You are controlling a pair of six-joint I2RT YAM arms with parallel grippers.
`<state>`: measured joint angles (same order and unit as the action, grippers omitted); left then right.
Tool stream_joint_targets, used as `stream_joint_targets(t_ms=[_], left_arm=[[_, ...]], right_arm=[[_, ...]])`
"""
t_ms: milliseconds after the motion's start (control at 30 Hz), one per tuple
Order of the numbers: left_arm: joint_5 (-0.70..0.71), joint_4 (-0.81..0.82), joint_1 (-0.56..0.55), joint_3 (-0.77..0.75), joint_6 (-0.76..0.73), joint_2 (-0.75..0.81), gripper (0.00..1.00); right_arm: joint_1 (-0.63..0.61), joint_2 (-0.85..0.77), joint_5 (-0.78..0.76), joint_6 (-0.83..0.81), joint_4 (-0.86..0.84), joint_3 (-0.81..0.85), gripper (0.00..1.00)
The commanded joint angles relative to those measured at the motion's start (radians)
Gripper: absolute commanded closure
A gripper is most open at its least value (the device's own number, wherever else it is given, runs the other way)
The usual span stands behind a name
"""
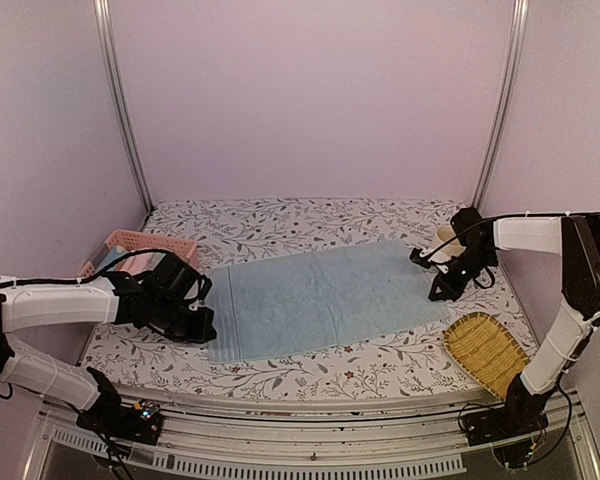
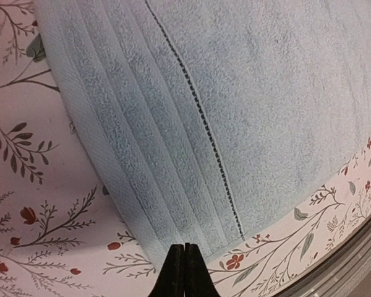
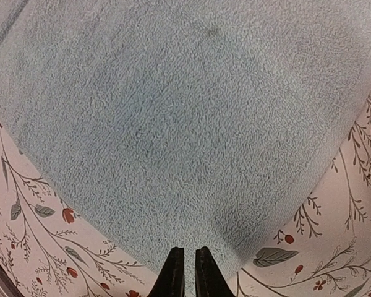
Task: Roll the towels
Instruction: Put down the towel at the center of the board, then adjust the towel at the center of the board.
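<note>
One towel [image 1: 325, 300] in play, blue and spread flat across the middle of the table [image 1: 280, 225]. Near corner first: left gripper [image 2: 184, 249] pinched tight right at the hem, though whether any cloth is caught I cannot tell. Farther off, right gripper [image 3: 189, 250] is all but closed on the opposite end's edge, apparently nipping it. Rolling not yet begun. Next, I reckon, one end must lift and curl over evenly.

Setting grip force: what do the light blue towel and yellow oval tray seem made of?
Light blue towel: soft terry cloth, matte; fuzzy looped pile, flat woven bands near its end. Yellow oval tray: probably woven bamboo or straw, matte; fine ribbed rows, too small to tell which.
</note>
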<state>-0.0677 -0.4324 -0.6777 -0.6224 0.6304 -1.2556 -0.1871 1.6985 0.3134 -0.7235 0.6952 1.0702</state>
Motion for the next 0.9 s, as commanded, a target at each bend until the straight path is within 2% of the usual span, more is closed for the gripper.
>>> stream_joint_targets(t_ms=[0,367,533,867], left_arm=[[-0.011,-0.023,-0.021,0.026,0.038,-0.018,1.00],[0.034,-0.073,-0.066,0.054,0.091,-0.104,1.00],[0.077,-0.175,-0.093,0.064,0.159,-0.072,1.00],[0.035,-0.201,-0.200,0.137,0.305,0.070,1.00]], right_arm=[[0.005,0.034,-0.068,0.017,0.021,-0.010,0.90],[0.029,0.102,-0.185,0.024,-0.030,-0.068,0.92],[0.054,0.095,-0.196,0.017,-0.031,-0.088,0.92],[0.055,-0.002,-0.175,-0.030,0.046,-0.141,0.92]])
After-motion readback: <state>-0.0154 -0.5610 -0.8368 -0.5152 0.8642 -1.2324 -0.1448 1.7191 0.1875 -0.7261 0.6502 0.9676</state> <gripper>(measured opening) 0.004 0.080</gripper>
